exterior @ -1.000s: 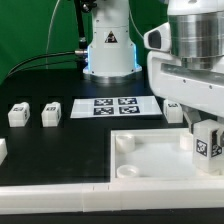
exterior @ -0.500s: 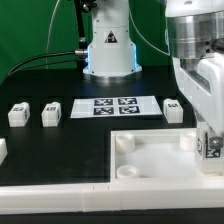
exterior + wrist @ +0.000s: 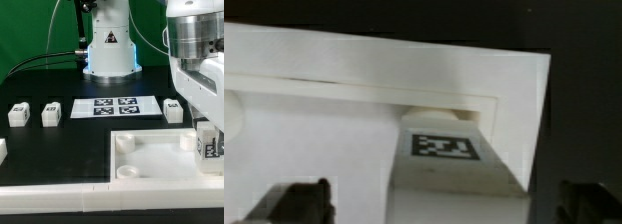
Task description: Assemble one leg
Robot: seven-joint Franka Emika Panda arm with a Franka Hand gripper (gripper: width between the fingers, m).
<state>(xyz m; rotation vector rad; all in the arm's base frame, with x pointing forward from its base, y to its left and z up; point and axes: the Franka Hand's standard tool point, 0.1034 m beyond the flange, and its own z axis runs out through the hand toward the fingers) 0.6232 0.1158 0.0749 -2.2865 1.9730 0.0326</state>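
Gripper [image 3: 208,150] hanging at the exterior view's right, low over the near right part of the panel [image 3: 150,160]. It is releasing a leg [image 3: 207,143], upright, its black-and-white tag facing the camera. In the wrist view the same leg [image 3: 448,152] is running down between the two dark fingertips [image 3: 295,200], with the tag [image 3: 446,148] plain on its face and its far end sitting at a corner of the panel's raised rim [image 3: 491,98]. Jaws are open on both sides of the leg; whether the leg is touching the panel's floor, I cannot tell from either view.

Panel is lying flat on the black table [image 3: 70,150], white, with a raised rim and round sockets at its far corners. One socket [image 3: 124,142] is showing at the exterior view's left far corner, another [image 3: 188,141] just beside the upright leg.

Three more legs are lying loose on the table: two side by side at the exterior view's left [image 3: 18,114] [image 3: 51,112], one near the right end of the marker board [image 3: 174,110]. Marker board [image 3: 122,105] is lying between them, in front of the arm's base [image 3: 108,50].
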